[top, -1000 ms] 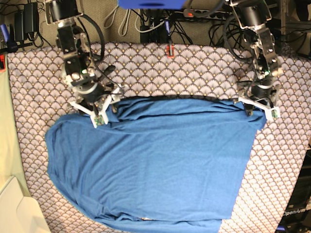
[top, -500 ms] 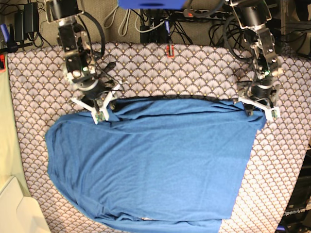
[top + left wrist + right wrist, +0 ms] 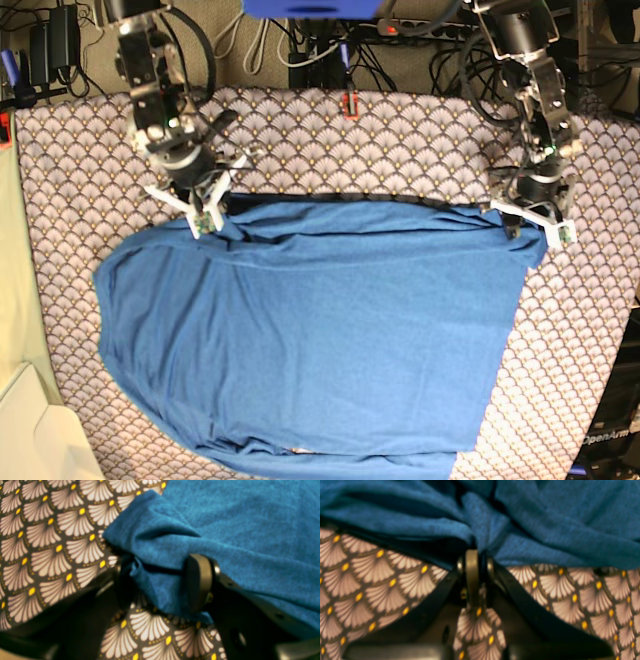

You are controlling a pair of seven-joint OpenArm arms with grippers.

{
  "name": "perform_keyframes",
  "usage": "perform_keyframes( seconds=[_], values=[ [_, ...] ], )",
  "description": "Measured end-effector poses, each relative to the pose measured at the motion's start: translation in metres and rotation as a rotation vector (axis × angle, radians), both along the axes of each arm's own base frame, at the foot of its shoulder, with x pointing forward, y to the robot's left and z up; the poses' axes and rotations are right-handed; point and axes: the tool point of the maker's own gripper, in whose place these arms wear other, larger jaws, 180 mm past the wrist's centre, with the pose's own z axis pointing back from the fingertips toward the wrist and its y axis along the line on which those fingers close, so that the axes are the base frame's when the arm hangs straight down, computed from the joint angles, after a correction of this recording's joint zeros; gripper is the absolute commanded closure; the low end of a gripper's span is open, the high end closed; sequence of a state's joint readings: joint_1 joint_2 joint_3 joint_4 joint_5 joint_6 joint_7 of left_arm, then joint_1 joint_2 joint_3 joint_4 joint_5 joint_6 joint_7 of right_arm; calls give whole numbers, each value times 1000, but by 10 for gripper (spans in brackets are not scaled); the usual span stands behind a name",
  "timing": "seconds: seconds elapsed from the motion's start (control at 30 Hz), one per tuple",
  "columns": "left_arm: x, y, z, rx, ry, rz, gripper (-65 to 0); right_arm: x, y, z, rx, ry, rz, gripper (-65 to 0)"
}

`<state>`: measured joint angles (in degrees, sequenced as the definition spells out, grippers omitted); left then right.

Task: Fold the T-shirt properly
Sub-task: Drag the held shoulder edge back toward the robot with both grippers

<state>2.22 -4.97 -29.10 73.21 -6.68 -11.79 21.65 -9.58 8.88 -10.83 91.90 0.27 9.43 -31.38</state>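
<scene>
The blue T-shirt (image 3: 320, 340) lies spread over the patterned tablecloth (image 3: 400, 150), its far edge running between both arms. At the shirt's far left corner in the base view, my right gripper (image 3: 208, 212) is shut on a pinch of the fabric; the right wrist view shows its fingers (image 3: 472, 575) pressed together with cloth (image 3: 485, 527) bunched above them. My left gripper (image 3: 528, 222) sits at the far right corner. In the left wrist view a thick fold of the shirt (image 3: 160, 555) lies between its open pads (image 3: 197, 580).
Cables and power strips lie beyond the table's far edge, with a small red object (image 3: 348, 104) at that edge. A cream-coloured thing (image 3: 30, 430) stands at the lower left. The tablecloth edge runs close on the right.
My right gripper has shut on the shirt's far left corner. The left arm and its gripper have stayed put.
</scene>
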Motion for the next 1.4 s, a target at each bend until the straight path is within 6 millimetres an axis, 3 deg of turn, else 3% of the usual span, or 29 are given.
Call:
perform_keyframes(
  seconds=[0.1,0.3,0.63,0.7,0.9,1.4],
  values=[
    [0,0,0,1,0,0,-316,1,-1,3,3,-8,-5,0],
    [-4,0,2,6,14,-6,-316,7,-35,8,-14,-24,-100,0],
    [-7,0,7,24,10,-14,-309,2,-36,5,-13,-13,-104,0],
    [-7,0,7,25,10,-14,-269,-1,-36,2,-14,-4,-102,0],
    [-10,0,5,25,18,-14,-33,-2,-34,2,-11,-1,-101,0],
    [-16,-2,1,16,25,-12,-46,-2,-33,2,-8,-1,-101,0]
  ],
)
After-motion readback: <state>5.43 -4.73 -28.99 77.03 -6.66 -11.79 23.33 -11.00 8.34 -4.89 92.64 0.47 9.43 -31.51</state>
